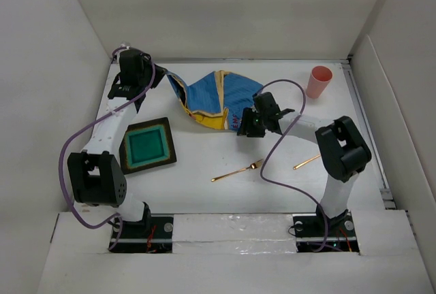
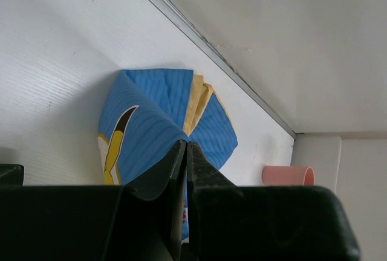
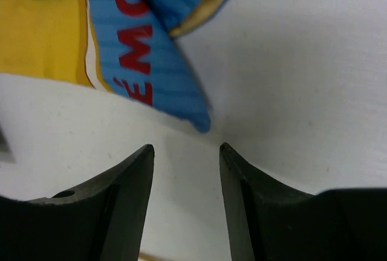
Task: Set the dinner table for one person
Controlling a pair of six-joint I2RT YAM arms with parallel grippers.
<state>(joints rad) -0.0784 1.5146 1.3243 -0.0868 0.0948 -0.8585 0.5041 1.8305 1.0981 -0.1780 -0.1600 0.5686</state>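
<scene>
Two grippers: one works at each end of the same cloth.
Left gripper (image 2: 185, 147): jaws together, pinching a raised fold of the blue cartoon-print cloth placemat (image 1: 204, 96) close to the far wall.
Green square plate with a dark rim (image 1: 146, 145): flat on the table beside the left arm, apart from the cloth.
Placemat: crumpled and folded over itself at the far middle; soft, light and limp (a single pinch will likely let it sag and drag), so best held at two opposite corners.
Large flat matte white dinner table (image 1: 197, 195): rigid and fixed, filling the walled floor; nothing to grasp, and its smooth top should let cloth slide.
Thin gold fork (image 1: 237, 170): lying flat mid-table; probably slippery.
Right gripper (image 3: 186, 147): jaws apart, just short of the cloth's pointed blue corner.
Pink cup (image 1: 319, 81): upright, far right.
</scene>
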